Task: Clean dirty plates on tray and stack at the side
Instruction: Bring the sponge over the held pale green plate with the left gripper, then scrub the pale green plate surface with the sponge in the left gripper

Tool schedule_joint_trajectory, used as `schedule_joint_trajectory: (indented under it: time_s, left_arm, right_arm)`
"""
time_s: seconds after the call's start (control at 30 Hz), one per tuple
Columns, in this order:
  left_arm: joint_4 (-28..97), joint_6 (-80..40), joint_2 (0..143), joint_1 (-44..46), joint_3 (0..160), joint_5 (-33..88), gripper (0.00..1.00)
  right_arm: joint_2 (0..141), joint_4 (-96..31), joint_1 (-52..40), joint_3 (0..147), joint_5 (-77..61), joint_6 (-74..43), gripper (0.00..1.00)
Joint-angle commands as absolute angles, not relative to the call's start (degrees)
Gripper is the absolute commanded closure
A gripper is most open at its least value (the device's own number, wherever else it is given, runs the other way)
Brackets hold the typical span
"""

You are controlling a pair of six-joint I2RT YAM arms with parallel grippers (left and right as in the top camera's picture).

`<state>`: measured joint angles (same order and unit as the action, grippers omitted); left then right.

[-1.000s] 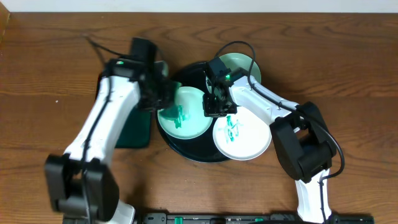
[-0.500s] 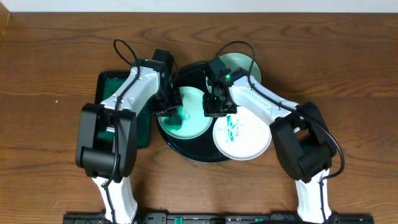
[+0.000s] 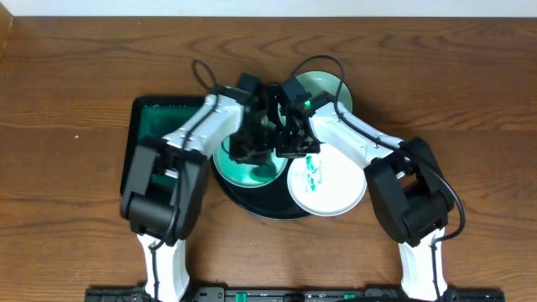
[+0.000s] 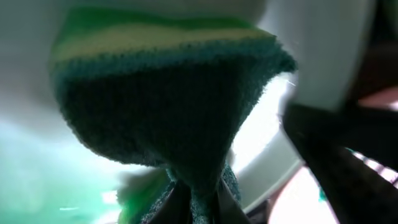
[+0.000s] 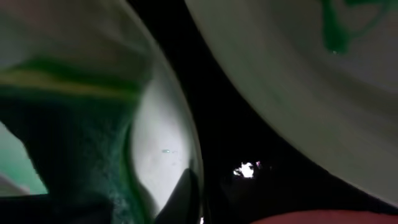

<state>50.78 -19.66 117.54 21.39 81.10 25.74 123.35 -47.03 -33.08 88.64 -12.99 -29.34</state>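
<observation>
Left wrist view: our left gripper (image 4: 198,205) pinches a green sponge (image 4: 168,106), pressed against the smeared aqua plate (image 3: 245,176).
Right gripper (image 3: 290,144): sits at that plate's right rim; we cannot tell whether it is clamped or only touching.
Change: within the last second our left arm swung in from the green rectangular tray (image 3: 159,126), so we judge scrubbing is starting.
Black tray (image 3: 268,211): holds the aqua plate, a green-smeared white plate (image 3: 336,191) front right, and a back plate (image 3: 329,85) at its far edge.
Stacking: not yet begun.
</observation>
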Motion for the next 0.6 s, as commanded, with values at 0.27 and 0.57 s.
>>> schedule_joint_trajectory:
  time_s: [0.27,0.57]
  left_arm:
    - [49.08,-21.39,119.61,18.13,80.75,21.58,0.93]
    - [47.35,-25.52,119.61,6.68,80.75,16.95,0.92]
  right_arm:
    - [124.86,-48.25,-34.22,87.24,-13.02,-27.59,0.99]
    - [124.86,-48.18,-34.17,87.24,-13.58,-28.25,0.99]
